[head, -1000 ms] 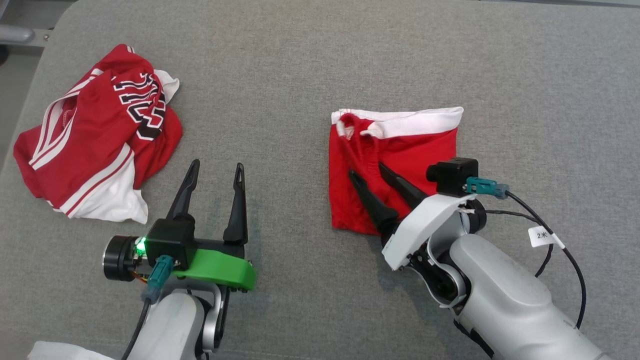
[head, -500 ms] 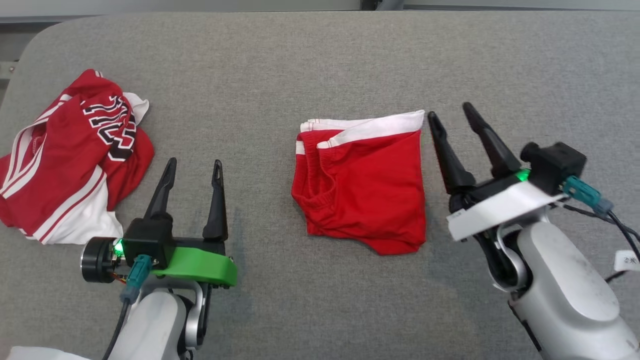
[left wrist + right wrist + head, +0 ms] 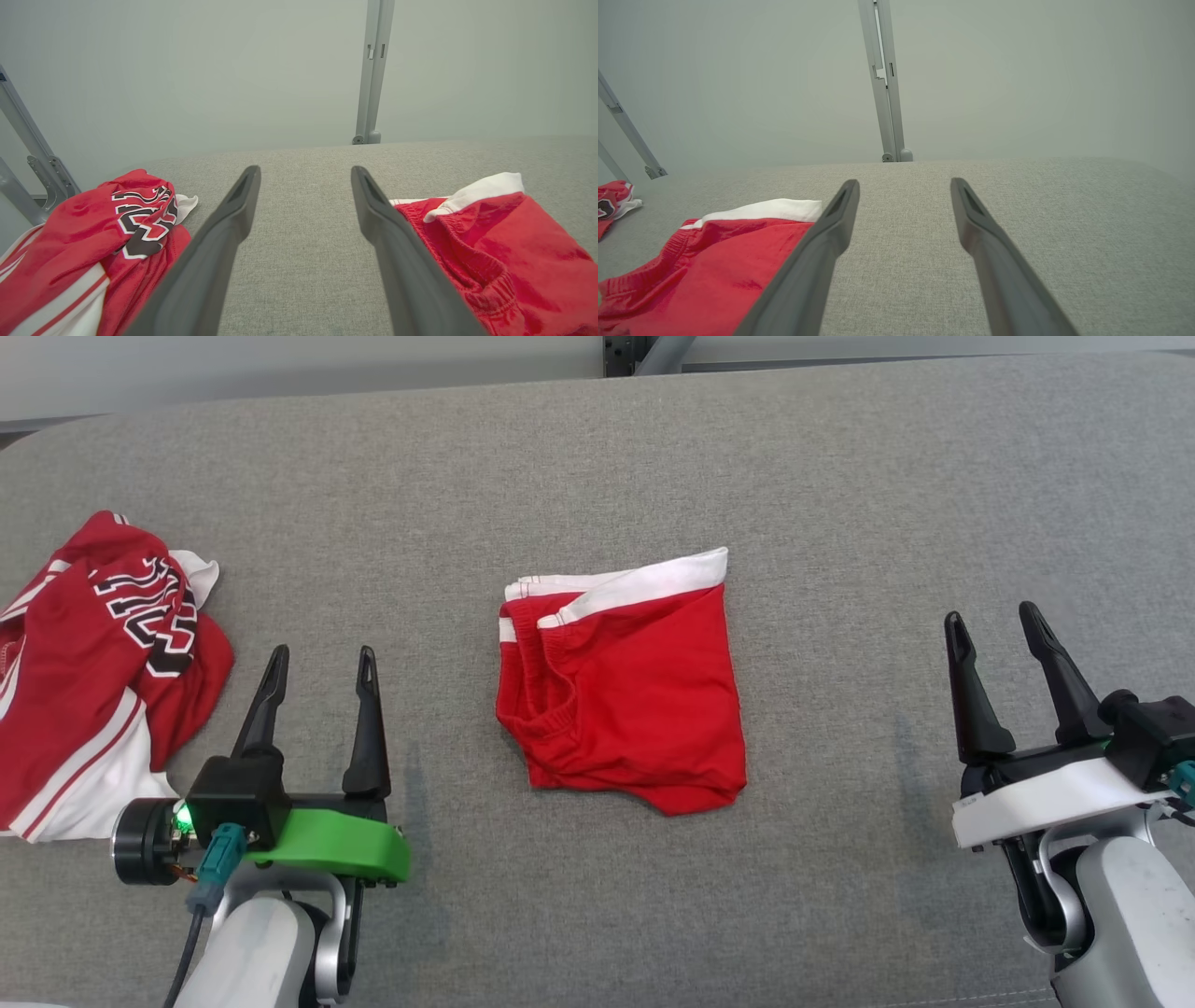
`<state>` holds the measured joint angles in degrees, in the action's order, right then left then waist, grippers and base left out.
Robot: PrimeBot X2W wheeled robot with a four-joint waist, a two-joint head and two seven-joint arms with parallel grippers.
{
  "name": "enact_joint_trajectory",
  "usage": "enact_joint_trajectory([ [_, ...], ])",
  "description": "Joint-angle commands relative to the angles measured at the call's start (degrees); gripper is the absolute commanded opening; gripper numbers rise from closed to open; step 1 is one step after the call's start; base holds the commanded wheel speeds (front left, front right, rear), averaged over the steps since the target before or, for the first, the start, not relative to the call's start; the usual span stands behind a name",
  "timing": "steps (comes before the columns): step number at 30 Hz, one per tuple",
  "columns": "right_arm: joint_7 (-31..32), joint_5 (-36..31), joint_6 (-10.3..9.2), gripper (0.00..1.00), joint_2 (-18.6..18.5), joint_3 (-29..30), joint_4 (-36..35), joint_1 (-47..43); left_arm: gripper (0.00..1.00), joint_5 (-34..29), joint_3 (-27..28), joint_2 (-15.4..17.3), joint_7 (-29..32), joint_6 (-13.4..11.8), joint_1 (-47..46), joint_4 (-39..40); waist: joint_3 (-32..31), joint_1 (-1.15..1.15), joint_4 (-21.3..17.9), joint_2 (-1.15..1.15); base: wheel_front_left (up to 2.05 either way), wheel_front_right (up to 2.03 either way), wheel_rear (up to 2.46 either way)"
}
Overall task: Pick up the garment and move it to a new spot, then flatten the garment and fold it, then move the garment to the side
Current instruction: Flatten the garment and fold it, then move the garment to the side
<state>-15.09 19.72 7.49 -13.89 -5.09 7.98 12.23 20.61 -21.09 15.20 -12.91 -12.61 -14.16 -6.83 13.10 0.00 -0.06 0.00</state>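
Two garments lie on the grey fabric-covered table [image 3: 840,476], which spreads out on every side of the red shorts [image 3: 625,709]. Well to the left of the shorts a crumpled red-and-white jersey [image 3: 84,663] sits in a heap. The shorts themselves are folded into a compact, roughly square packet, with a white leg hem along the far edge and the layers bunched at the left side. The fold looks done, and the right arm is backing away, with shifting the packet aside probably still to come. To do that well, each pinch should go through every layer at an edge, not just the top sheet. The lift should be low and level so the fold does not fall open, and the landing spot should be apart from the jersey. The left gripper [image 3: 322,654] hangs to the near left of the shorts, between them and the jersey, fingers pointing away from the robot, spread wide and holding nothing. The right gripper [image 3: 991,614] hangs well to the right of the shorts, posed alike, jaws equally wide and empty.
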Motion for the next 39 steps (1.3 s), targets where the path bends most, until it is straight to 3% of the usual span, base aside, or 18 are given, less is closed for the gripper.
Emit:
enact_joint_trajectory([
  [1, -0.3, -0.4, 0.0, 1.0, 0.0, 0.2, -0.2, -0.5, 1.0, 0.0, 0.0, 0.4, 0.1, 0.1, 0.7, 0.2, -0.1, 0.0, -0.2, 0.0, 0.0, 0.0, 0.0],
  [27, -0.3, -0.4, 0.0, 1.0, -0.2, -2.4, 2.3, 1.8, 1.0, 0.9, -1.3, 0.5, 0.4, -0.2, -0.1, 0.5, 0.1, 0.0, 1.8, 0.0, 0.0, 0.0, 0.0],
  [39, -0.3, -0.8, 0.0, 1.0, 1.5, -2.6, 3.2, -3.7, 1.0, 2.2, -2.1, 1.5, 0.8, 0.4, 4.3, 0.3, -6.1, 0.0, 1.3, 0.0, 0.0, 0.0, 0.0],
])
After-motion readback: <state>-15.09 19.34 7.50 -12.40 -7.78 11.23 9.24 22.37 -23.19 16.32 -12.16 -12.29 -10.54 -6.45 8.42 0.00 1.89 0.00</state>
